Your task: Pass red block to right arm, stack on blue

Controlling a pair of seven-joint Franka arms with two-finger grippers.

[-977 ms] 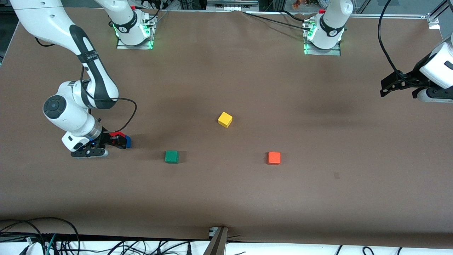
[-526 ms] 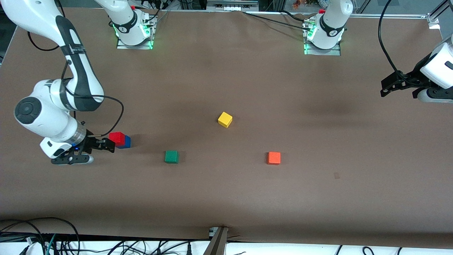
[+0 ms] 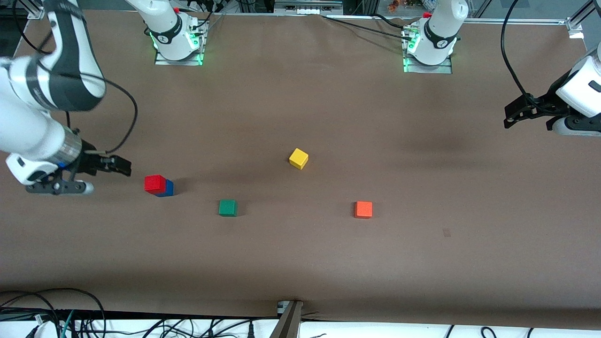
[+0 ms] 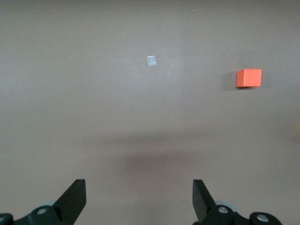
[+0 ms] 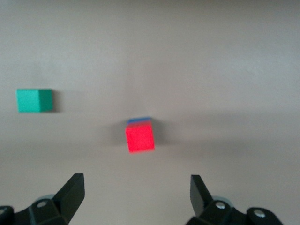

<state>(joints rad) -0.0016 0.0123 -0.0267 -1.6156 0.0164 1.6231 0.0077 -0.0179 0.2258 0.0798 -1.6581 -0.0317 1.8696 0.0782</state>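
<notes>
- Hovering over the table's [image 3: 300,263] right-arm end, the right gripper [image 3: 123,166] holds nothing, its fingers spread wide in the right wrist view.
- Just beside it, the red block [image 3: 154,183] sits on the blue cube [image 3: 168,188], a shade off-centre, with blue showing at one side.
- To finish well, I judge the right arm should rise straight and clear, keeping its fingers apart so nothing brushes the stack.
- Farther toward the table's middle lie the green cube [image 3: 227,207], the yellow cube [image 3: 298,158] and the orange cube [image 3: 363,209], all well apart.
- Waiting over the table's left-arm end, the left gripper [image 3: 512,116] is empty, its fingers spread too.
</notes>
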